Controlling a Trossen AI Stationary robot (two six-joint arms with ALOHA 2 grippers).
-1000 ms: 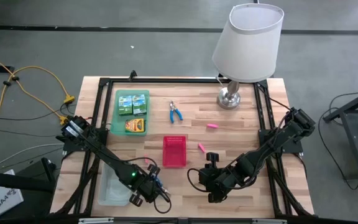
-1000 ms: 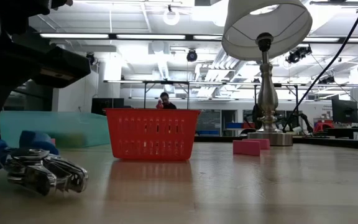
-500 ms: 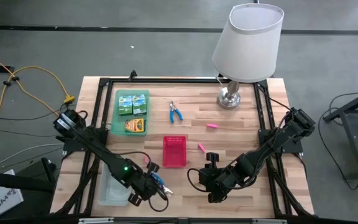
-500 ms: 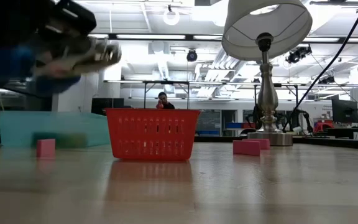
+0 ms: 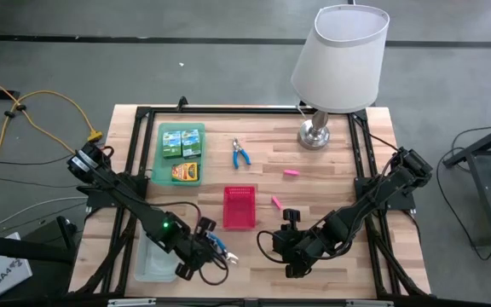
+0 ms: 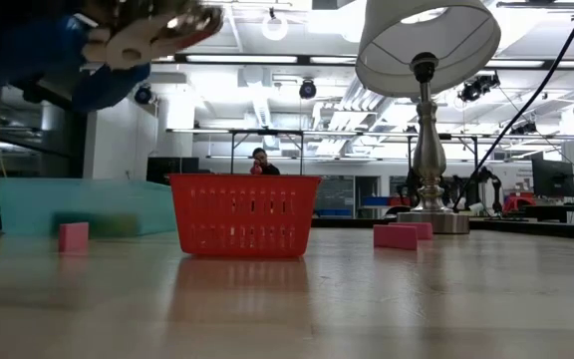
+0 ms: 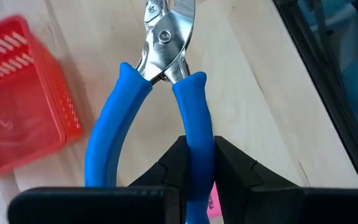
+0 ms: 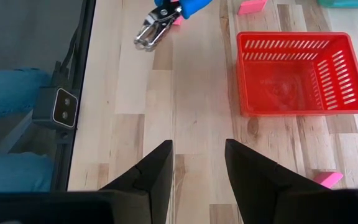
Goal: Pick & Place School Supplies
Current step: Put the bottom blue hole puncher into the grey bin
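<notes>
The left gripper (image 7: 196, 163) was clamped on one handle of the blue-handled tool (image 7: 160, 74), holding it in the air above the table's near edge, just beside the red basket (image 5: 239, 208). The right gripper (image 8: 197, 163) waited nearby, fingers apart and empty.

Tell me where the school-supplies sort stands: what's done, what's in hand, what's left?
Done: nothing shows in the red basket.
In hand: the left claw is shut on the blue-handled tool, lifted clear of the table. The right claw waits open.
Left: pink blocks, a second tool and the green boxes.
</notes>
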